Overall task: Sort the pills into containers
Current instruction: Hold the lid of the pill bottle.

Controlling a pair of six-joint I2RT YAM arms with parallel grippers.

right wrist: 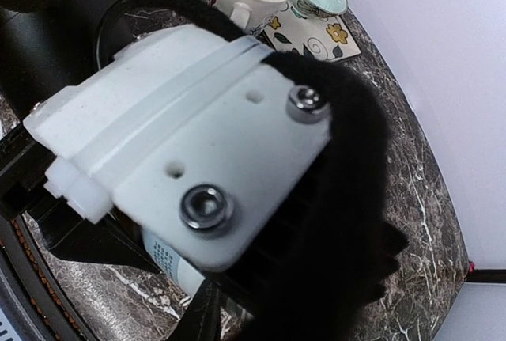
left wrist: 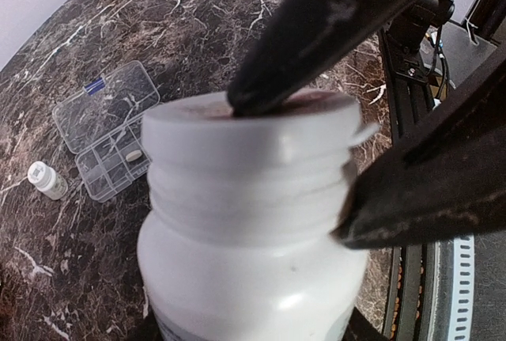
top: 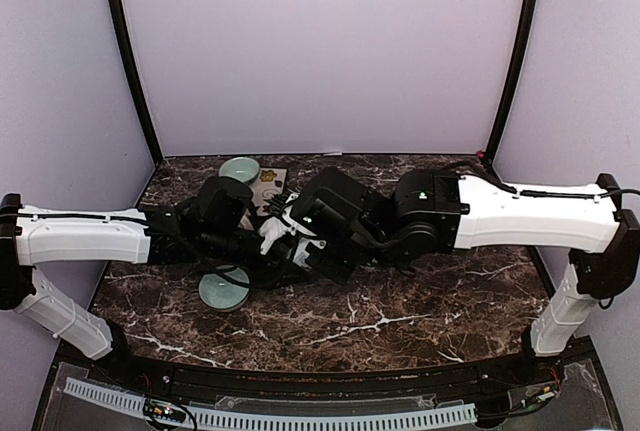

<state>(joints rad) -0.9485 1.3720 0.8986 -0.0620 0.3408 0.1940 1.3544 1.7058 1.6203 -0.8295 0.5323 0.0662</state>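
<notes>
the left end effector (top: 268, 243) is clamped on an uncapped white pill bottle (left wrist: 245, 222), held mouth-up above the counter (left wrist: 198, 32). the right end effector (left wrist: 294, 168) straddles the bottle's rim, one finger tip inside the mouth and the other against the outside of the neck; whether it pinches anything i cannot tell. the clear pill organiser (left wrist: 111, 131) lies lid-open on the counter, apparently on the far side of the bottle and well below it, its long axis slanting across the left wrist view, one white pill (left wrist: 134, 154) already in a compartment. both end effectors look about equally near it; the right one seems placed to carry a pill across.
</notes>
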